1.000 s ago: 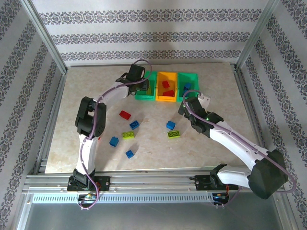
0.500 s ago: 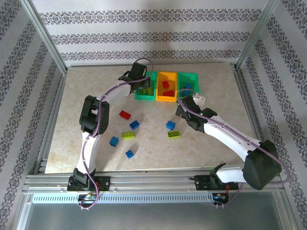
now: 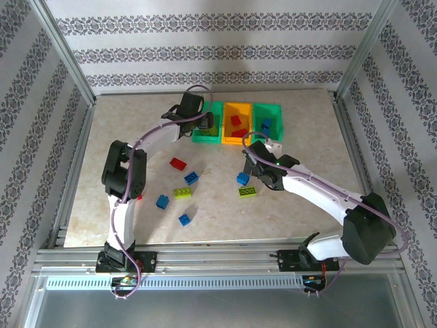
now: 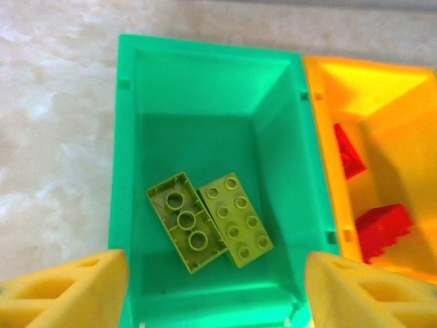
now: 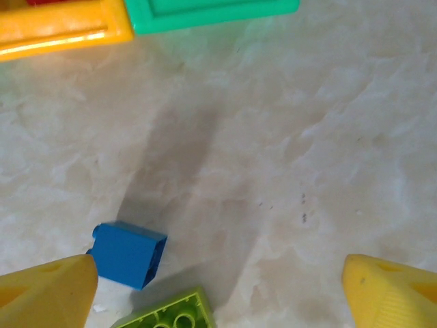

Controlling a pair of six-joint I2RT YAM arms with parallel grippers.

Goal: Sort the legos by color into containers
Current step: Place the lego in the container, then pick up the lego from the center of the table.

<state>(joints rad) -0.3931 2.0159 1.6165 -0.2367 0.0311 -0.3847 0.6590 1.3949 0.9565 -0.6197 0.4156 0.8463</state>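
Observation:
The left green bin (image 3: 207, 130) holds two lime bricks (image 4: 208, 220), one studs up and one underside up. My left gripper (image 3: 203, 121) (image 4: 215, 294) hangs open over its near end, holding nothing. The orange bin (image 3: 237, 137) (image 4: 403, 96) holds red bricks (image 4: 382, 229). The right green bin (image 3: 268, 108) holds blue ones. My right gripper (image 3: 251, 160) (image 5: 218, 301) is open above bare table, just right of a blue brick (image 3: 242, 178) (image 5: 128, 254) and a lime brick (image 3: 248, 192) (image 5: 167, 314).
Loose on the table's left half lie a red brick (image 3: 178, 163), a lime brick (image 3: 182, 192) and three blue bricks (image 3: 191, 178) (image 3: 162, 201) (image 3: 184, 219). Metal frame posts and patterned walls ring the table (image 3: 314, 157).
My right gripper has swung left and nearer, from beside the right green bin to above the blue and lime bricks. The left gripper stays over the left green bin; its elbow shifted left.

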